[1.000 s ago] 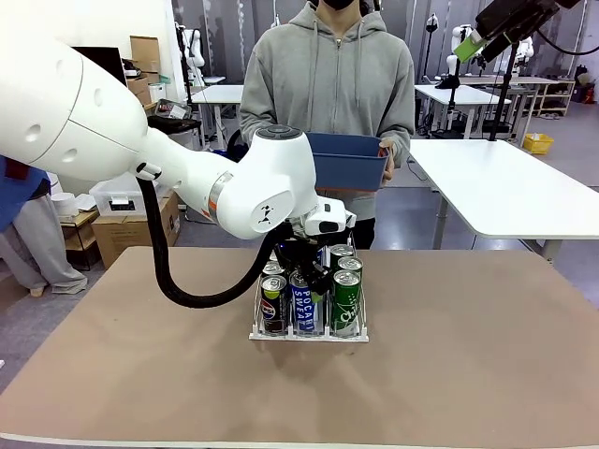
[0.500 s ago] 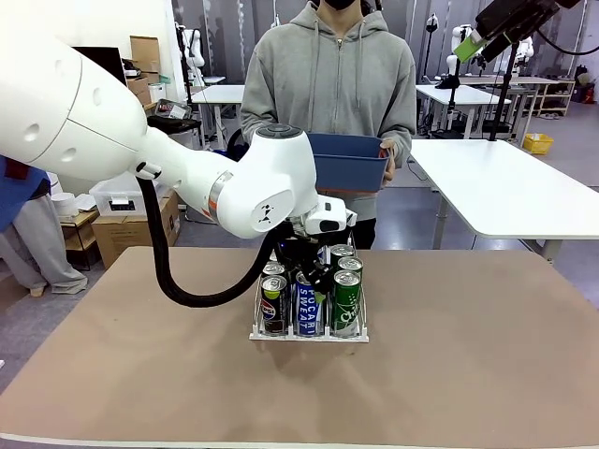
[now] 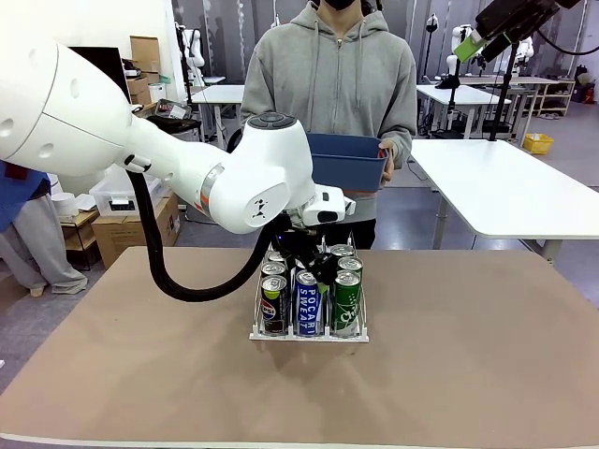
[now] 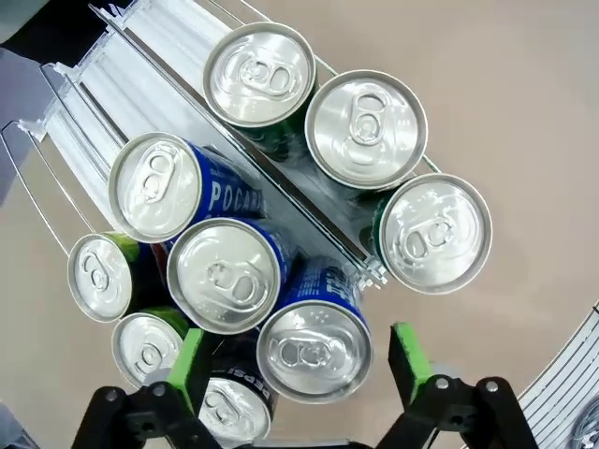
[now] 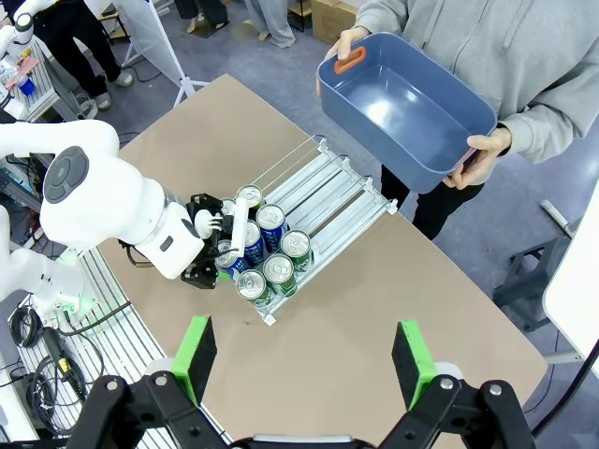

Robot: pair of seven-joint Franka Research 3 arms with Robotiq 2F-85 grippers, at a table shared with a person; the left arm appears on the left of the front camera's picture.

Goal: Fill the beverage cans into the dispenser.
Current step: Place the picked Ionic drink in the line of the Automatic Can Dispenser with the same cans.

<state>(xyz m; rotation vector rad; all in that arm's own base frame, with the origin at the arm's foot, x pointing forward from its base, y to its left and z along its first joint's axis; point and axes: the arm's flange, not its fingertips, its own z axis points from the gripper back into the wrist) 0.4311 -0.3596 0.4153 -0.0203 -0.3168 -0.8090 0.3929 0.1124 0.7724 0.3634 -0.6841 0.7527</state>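
Note:
The clear dispenser stands mid-table with several beverage cans in its three lanes. At its front are a black Pepsi can, a blue Pocari can and a green can. My left gripper hovers open just above the front Pocari can, its green pads to either side of the silver top without touching it. Far overhead, my right gripper is open and empty, looking down on the dispenser and its cans.
At the far side a person holds an empty blue bin with both hands. My bulky left arm reaches across from the left over the rack. Bare brown table lies around the dispenser.
My left gripper has opened and let go of the Pocari can, which now stands upright at the front of the middle lane. The wrist has lifted slightly.

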